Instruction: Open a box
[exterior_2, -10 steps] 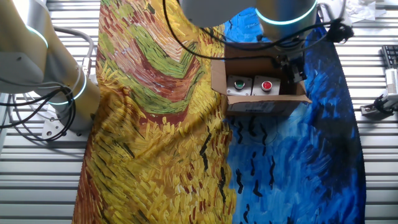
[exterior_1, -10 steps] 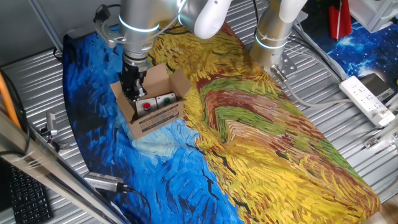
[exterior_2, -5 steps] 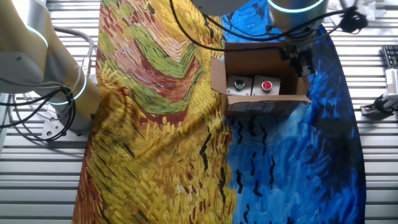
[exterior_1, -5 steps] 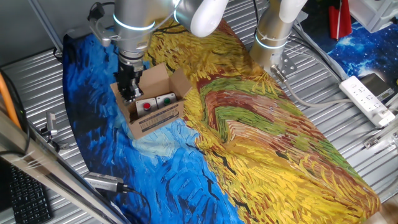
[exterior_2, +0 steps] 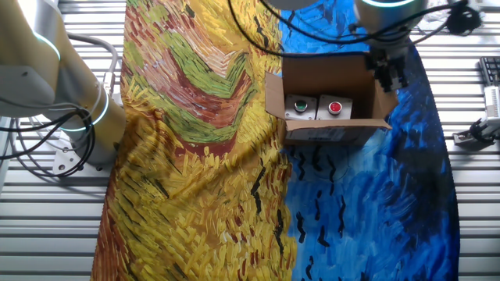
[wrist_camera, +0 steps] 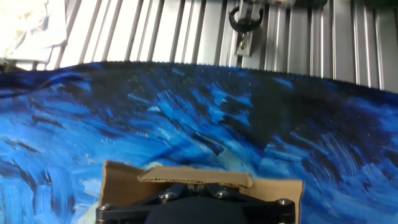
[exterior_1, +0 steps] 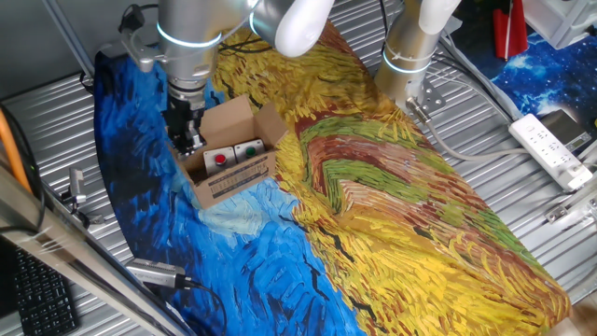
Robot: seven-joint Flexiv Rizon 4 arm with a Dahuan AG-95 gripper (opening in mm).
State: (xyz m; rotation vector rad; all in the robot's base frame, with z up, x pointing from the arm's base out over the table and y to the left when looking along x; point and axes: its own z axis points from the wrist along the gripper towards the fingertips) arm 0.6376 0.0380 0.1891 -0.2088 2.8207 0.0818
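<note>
Brown corrugated cardboard, that small carton (exterior_1: 229, 154), sits near the blue end of the painted cloth (exterior_1: 392, 215) spread over the slatted metal table (exterior_1: 56, 121), and it is the side flap that has moved: over the last second the arm's black two-finger gripper (exterior_1: 184, 133) has slid outward from above the box's inside to its outer edge, taking the flap (exterior_2: 383, 97) with it, so that flap now stands roughly upright at the box's outer wall. In the hand camera a strip of cardboard edge (wrist_camera: 199, 180) shows right at the fingers, so I judge they are clamped on the flap, though the fingertips themselves are hidden. With that flap upright the top stands open, and two white units, one with a red button (exterior_2: 335, 107) and one with a green button (exterior_2: 300, 105), show inside; the task looks nearly done, with that flap still to be folded further outward. The box stays upright, mouth facing up, its long axis running along the labelled side wall (exterior_1: 238, 177), roughly across the cloth's width.
</note>
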